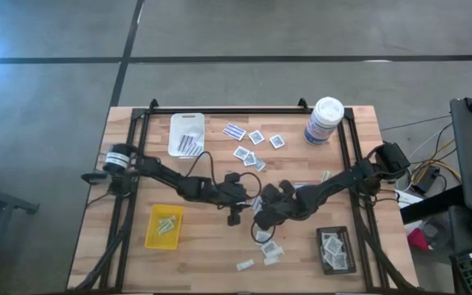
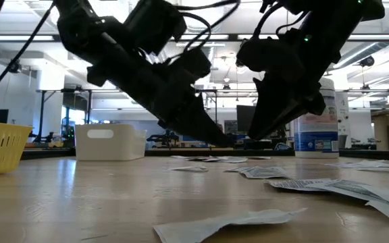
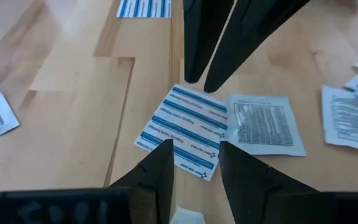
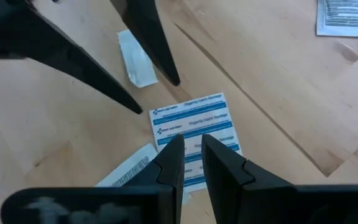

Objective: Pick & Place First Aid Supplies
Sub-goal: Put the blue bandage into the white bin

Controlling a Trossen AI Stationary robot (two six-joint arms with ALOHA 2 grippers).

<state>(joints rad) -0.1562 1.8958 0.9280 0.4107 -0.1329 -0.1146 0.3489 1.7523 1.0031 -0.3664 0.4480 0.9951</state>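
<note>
- Collision looks like the first risk: both grippers converge on one blue-and-white striped packet (image 3: 183,137) near the middle of the table (image 1: 88,238), and the left gripper (image 3: 194,165) and right gripper (image 4: 191,155) point at each other across it, so a further advance by either could knock fingers together.
- Left gripper's fingers stand apart, straddling the striped packet from above without clamping it; right gripper's fingers are nearly together, tips over the same packet's edge, and I cannot tell whether they pinch it.
- Packet lies flat on the wood, so a pinch may slide off or merely push it; a grey-printed white packet (image 3: 265,124) lies just beside it and could be dragged along or picked up with it.
- Wrist views show what the high view hides: there the two arms cover the striped packet partly.
- High view shows the destinations: a white tray (image 1: 187,133) holding striped strips, a yellow tray (image 1: 164,227), a black tray (image 1: 335,250), plus a white canister (image 1: 324,120).
- Low view shows both grippers close to the tabletop, with other packets scattered around them, though the contested packet is not distinguishable there.
</note>
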